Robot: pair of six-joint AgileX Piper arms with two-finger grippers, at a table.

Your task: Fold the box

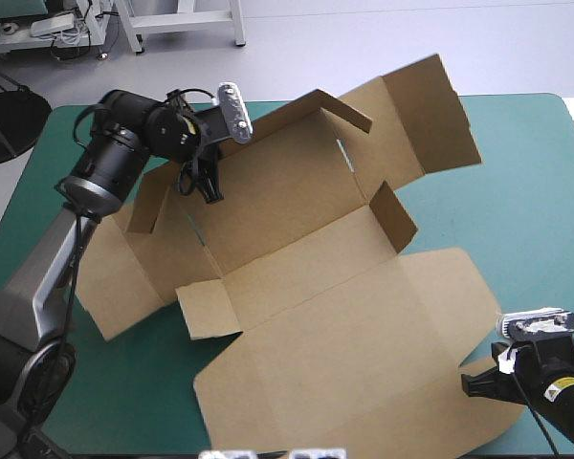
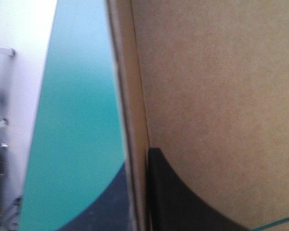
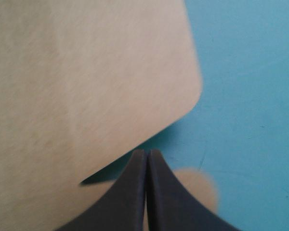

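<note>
Two grippers at one brown box (image 1: 316, 316), lying partly formed across the middle of the teal-green cover (image 1: 526, 191). Far long wall raised and leaning, end flaps half up, wide lid flat toward the near edge. Left gripper (image 1: 209, 186) up at the far left corner of the tray, pinching the raised wall's edge, one black finger on either side of the board in the left wrist view. Right gripper (image 1: 474, 382) low at the near right, by the lid's rounded corner, fingers pressed together into one pointed arch, nothing seen between them, tips just over the board's edge.

Judged as mid-fold: walls up but not tucked. Possible trouble from here:

- Thin edge sliding out of the left pinch under a quick pull, letting the wall drop flat again.
- Whole sheet dragged or swung across the cover, being light and held down by nothing else.
- Board creased off its score lines by a pull at an angle.
- Loose end flaps caught outside the wall instead of inside.
- Lid corner lifted or bent by the right gripper pushing under it.
</note>
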